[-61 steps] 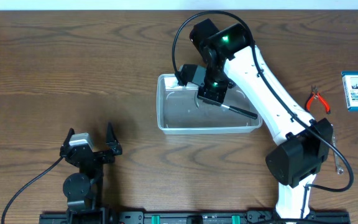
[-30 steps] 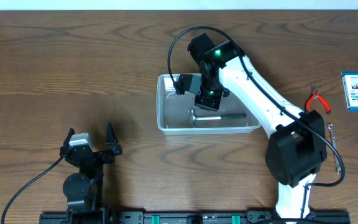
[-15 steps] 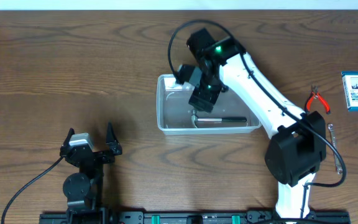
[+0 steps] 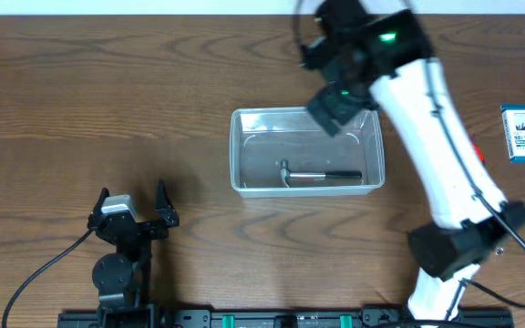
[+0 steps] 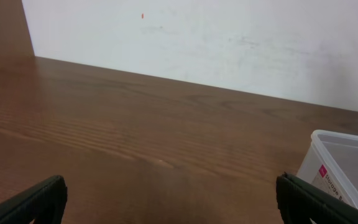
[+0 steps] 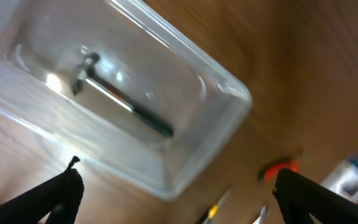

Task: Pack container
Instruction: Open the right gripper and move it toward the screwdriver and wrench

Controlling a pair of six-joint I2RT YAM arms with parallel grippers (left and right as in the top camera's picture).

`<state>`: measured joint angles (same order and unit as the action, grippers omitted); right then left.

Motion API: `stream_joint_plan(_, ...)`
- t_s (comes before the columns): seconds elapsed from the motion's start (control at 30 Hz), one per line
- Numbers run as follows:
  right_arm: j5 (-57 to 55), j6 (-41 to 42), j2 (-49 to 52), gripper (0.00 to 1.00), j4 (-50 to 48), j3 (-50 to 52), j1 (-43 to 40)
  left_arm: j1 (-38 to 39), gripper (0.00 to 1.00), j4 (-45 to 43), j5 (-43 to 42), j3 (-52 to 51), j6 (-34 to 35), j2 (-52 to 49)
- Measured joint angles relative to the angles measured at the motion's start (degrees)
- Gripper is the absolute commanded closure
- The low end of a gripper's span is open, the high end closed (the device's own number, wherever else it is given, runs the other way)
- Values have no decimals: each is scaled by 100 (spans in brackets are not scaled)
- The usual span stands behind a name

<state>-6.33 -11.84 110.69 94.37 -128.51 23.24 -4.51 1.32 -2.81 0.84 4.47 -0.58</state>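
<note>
My left tool sits well left of the container, nearer the front edge of the worktop. Its fingers are spread wide and hold nothing. Its own camera shows only bare wood between them, with a corner of the container off to the right.

The container lies flat at mid-worktop. A small hammer rests on its floor, head toward the left wall and dark handle toward the right wall.

My right tool hangs over the container's far right corner, blurred in the overhead view. In its wrist view the fingers stand as far apart as they go. They grip nothing, and I see no contact with the container or the hammer.

Right of the container, a red-handled tool shows only partly, and a blue-and-white box lies further right.
</note>
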Motion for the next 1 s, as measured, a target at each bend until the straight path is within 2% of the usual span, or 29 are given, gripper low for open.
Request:
stream_joint_plan(0.33, 9, 651, -1832, 1, 262, 227, -894, 0, 2, 0, 0, 0, 0, 0)
stream_joint_plan(0.6, 44, 752, -3644, 1, 125, 2308, -1928, 0, 2, 0, 0, 0, 0, 0)
stream_joint_plan(0.77, 72, 772, -3897, 1, -319, 3268, -2524, 0, 2, 0, 2, 0, 0, 0)
stream_joint_plan(1.0, 184, 999, -3832, 1, -487, 3532, -2721, 0, 2, -2, 0, 0, 0, 0)
